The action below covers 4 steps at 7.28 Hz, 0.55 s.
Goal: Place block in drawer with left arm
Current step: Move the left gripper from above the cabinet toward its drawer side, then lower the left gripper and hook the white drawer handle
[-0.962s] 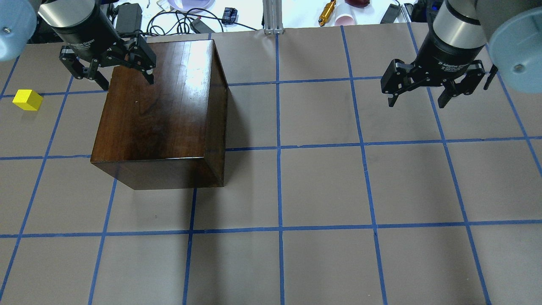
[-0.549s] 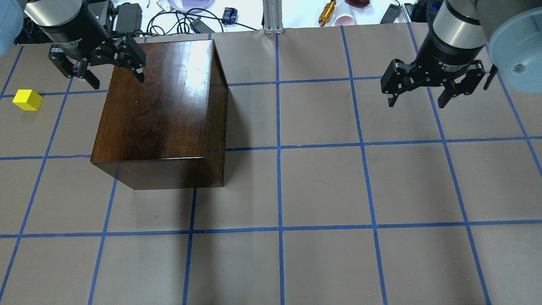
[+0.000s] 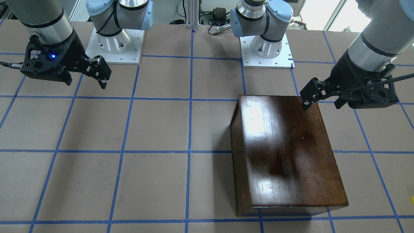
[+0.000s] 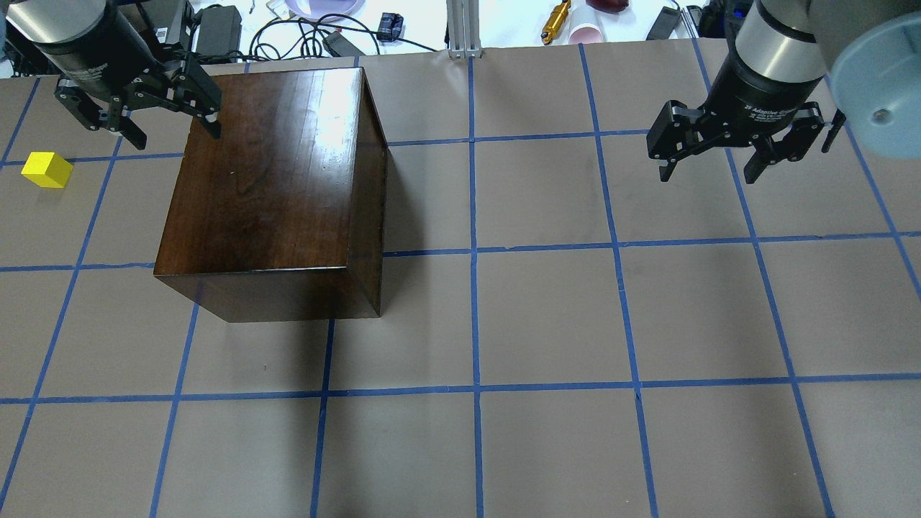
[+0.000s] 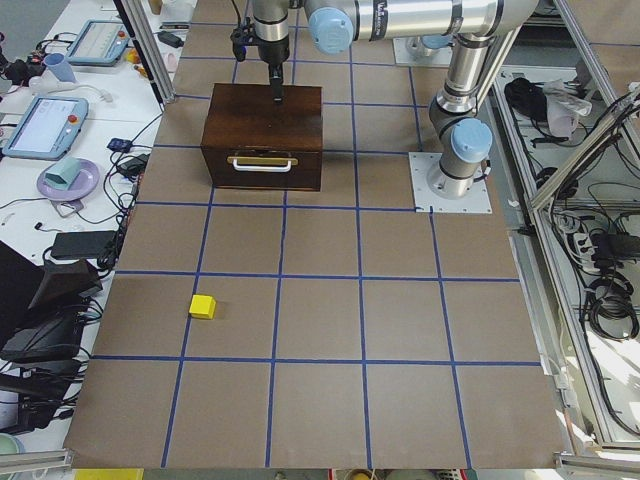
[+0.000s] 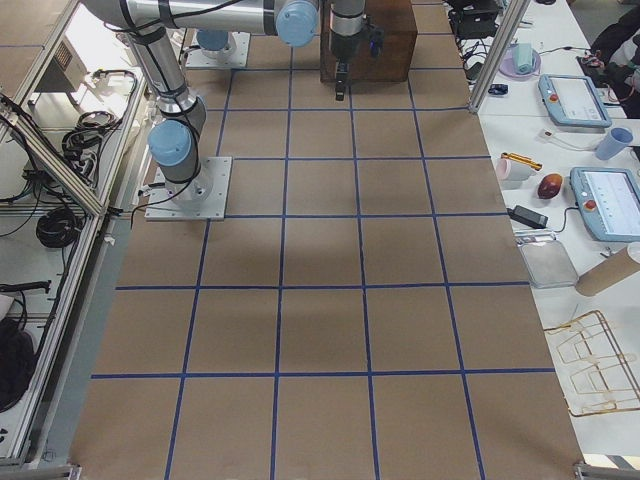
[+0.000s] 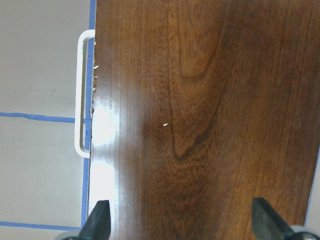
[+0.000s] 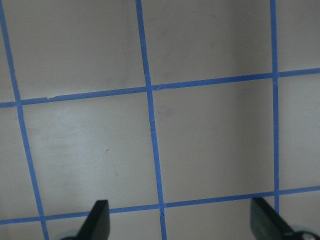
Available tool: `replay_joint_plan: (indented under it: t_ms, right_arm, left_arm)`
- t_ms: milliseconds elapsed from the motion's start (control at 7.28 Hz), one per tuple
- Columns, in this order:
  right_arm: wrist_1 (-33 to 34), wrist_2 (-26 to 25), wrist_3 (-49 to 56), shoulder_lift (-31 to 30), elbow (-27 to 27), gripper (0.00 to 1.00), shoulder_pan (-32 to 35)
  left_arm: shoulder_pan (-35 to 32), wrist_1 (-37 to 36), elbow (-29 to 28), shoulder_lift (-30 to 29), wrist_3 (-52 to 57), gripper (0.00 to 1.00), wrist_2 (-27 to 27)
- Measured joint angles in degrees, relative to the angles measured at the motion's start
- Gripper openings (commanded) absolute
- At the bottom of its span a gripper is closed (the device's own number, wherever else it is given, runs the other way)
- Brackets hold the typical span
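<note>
The small yellow block (image 4: 47, 170) lies on the table left of the dark-brown wooden box (image 4: 273, 180); it also shows in the exterior left view (image 5: 203, 306). The drawer front (image 5: 262, 165) with its pull (image 7: 82, 95) sits shut in the box. My left gripper (image 4: 175, 135) is open and empty, hovering above the box; in the front-facing view it (image 3: 321, 104) is on the right. My right gripper (image 4: 709, 173) is open and empty, hovering over bare table at the far right, apart from everything.
Cables, a power brick and cups lie beyond the table's far edge, around an aluminium post (image 4: 464, 29). The two arm bases (image 3: 113, 42) (image 3: 266, 48) stand on the robot's side. Blue tape lines grid the brown table top.
My left gripper has moved left and slightly toward the far edge, over the box's top, still open. The right arm, block and box have not moved.
</note>
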<state>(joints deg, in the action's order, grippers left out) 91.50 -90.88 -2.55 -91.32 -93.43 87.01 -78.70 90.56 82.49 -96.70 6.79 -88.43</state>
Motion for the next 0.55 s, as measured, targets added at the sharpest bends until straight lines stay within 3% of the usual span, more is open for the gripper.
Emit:
replay_joint_plan:
  t_ms: [549]
  right_arm:
    - [0.0,0.0,0.0,0.0,0.0,1.0,0.0]
  left_arm:
    - [5.84,0.0,-1.27,-1.21,9.32,1.0,1.26]
